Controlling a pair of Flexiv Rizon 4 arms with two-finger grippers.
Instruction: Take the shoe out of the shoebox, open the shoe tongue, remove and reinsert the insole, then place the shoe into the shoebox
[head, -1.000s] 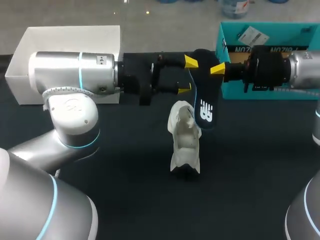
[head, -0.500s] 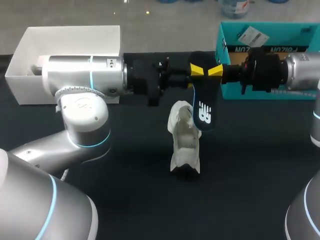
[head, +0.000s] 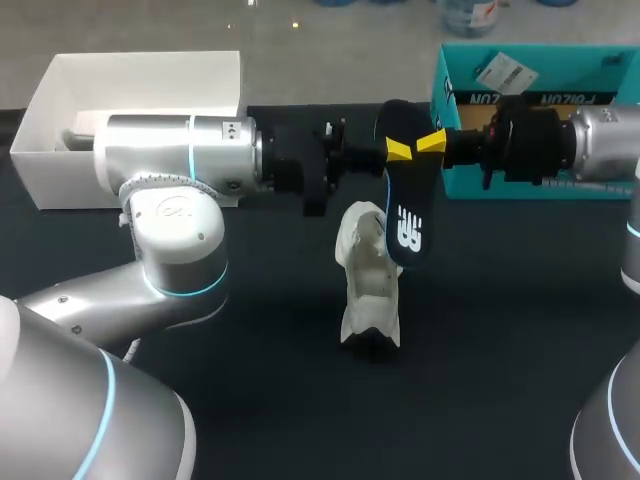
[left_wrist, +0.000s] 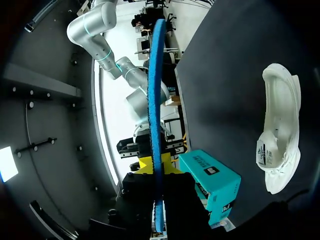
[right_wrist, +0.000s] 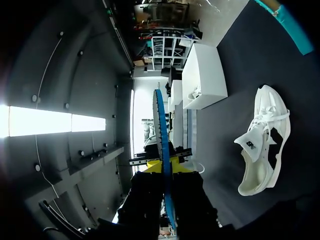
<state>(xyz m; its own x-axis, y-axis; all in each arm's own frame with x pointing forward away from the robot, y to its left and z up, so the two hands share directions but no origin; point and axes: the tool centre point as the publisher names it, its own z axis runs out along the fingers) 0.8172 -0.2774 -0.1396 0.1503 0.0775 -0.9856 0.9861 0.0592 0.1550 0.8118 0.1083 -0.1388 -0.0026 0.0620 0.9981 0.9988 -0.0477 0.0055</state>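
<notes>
Hanging over the black worktop (head: 480, 330), a dark navy foam insole with a blue edge and a white logo (head: 405, 200) is held upright at its upper end from two sides. The left claw (head: 392, 152), reaching in level from the left, has its yellow-tipped fingers pressed narrow against the insole, and the left wrist view shows the blue edge running straight between them. The right claw (head: 432, 143), opposite, is likewise clamped on the same end. A white lace-up sports shoe (head: 368, 275) lies on the worktop under the insole's lower end, its tongue pulled open and its inside bare. The shoe is outside both boxes. An open white cardboard shoebox (head: 150, 78) stands behind the left arm. A teal cardboard box (head: 570, 75) stands behind the right arm.
</notes>
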